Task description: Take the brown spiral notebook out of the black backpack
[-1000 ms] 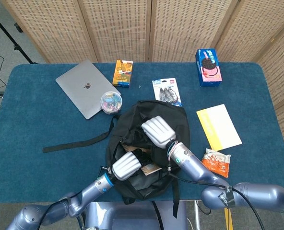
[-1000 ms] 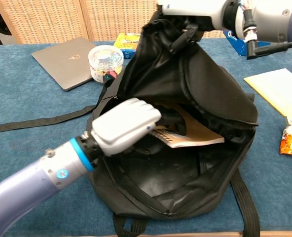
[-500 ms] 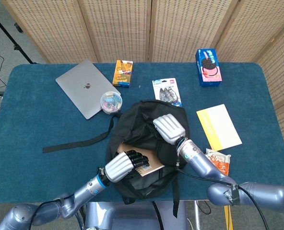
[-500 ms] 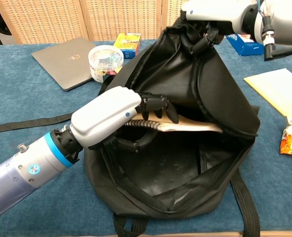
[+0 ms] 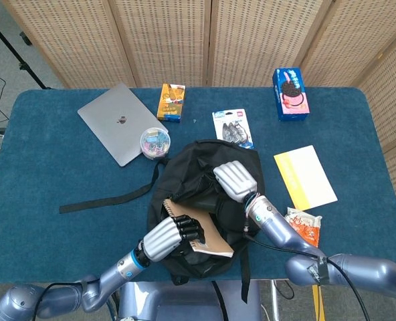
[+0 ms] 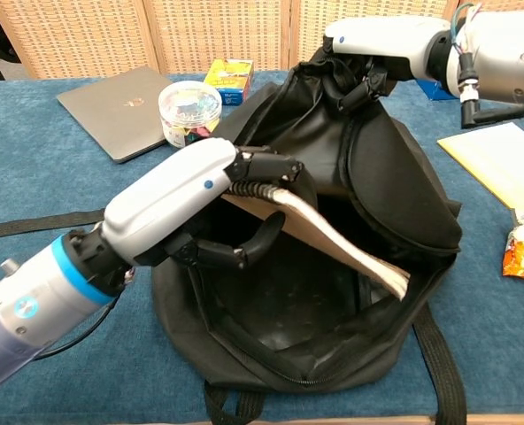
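The surface [image 5: 44, 174] is covered with dark blue cloth. On it lie a grey laptop [image 5: 120, 132] at far left, a clear tub of clips [image 5: 154, 142] beside it, an orange box [image 5: 172, 101], a blister pack [image 5: 233, 128], a blue biscuit box [image 5: 290, 93] at far right, a yellow pad [image 5: 304, 177], an orange snack bag [image 5: 302, 226], and the black backpack [image 5: 205, 164] in the near middle.

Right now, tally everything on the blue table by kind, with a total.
Bags: 1, black backpack
Stationery: 4, brown spiral notebook, yellow pad, clip tub, clip pack
Electronics: 1, grey laptop
Snacks: 3, orange box, blue cookie box, orange packet
Total: 9
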Controlling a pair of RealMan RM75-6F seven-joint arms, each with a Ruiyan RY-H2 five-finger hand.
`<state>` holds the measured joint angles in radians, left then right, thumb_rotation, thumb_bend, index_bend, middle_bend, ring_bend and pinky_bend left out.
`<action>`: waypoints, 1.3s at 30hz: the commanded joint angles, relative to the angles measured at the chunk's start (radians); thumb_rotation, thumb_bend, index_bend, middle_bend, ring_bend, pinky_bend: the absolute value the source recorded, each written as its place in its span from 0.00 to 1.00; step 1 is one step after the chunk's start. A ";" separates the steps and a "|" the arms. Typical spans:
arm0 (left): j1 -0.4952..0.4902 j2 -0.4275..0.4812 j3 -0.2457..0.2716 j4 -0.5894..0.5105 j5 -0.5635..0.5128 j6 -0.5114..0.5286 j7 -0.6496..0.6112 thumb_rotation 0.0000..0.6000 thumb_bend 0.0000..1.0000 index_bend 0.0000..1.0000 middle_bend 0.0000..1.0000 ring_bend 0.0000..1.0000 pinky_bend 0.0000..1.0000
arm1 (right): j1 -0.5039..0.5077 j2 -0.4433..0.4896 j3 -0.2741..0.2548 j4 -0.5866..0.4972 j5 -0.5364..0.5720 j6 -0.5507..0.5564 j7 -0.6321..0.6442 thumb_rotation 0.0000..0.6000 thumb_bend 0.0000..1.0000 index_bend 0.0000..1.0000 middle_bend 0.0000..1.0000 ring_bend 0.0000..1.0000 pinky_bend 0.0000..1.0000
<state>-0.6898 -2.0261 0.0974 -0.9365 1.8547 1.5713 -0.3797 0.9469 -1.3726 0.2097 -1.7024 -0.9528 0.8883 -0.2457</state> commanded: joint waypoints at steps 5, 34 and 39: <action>0.012 0.014 -0.004 -0.019 0.002 0.029 -0.051 1.00 0.60 0.74 0.52 0.47 0.47 | -0.003 0.002 0.031 0.000 0.058 -0.023 0.049 1.00 0.89 0.57 0.64 0.59 0.61; 0.097 0.067 -0.054 -0.213 0.035 0.310 -0.276 1.00 0.60 0.75 0.53 0.47 0.47 | -0.026 0.021 0.023 0.048 0.128 -0.079 0.111 1.00 0.91 0.58 0.64 0.59 0.61; 0.100 0.117 -0.079 -0.321 0.015 0.301 -0.282 1.00 0.60 0.75 0.53 0.47 0.47 | -0.032 0.019 0.015 0.059 0.138 -0.071 0.105 1.00 0.90 0.58 0.64 0.59 0.61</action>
<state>-0.5924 -1.9359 0.0334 -1.2176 1.8797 1.8759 -0.6590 0.9157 -1.3532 0.2254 -1.6448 -0.8166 0.8159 -0.1395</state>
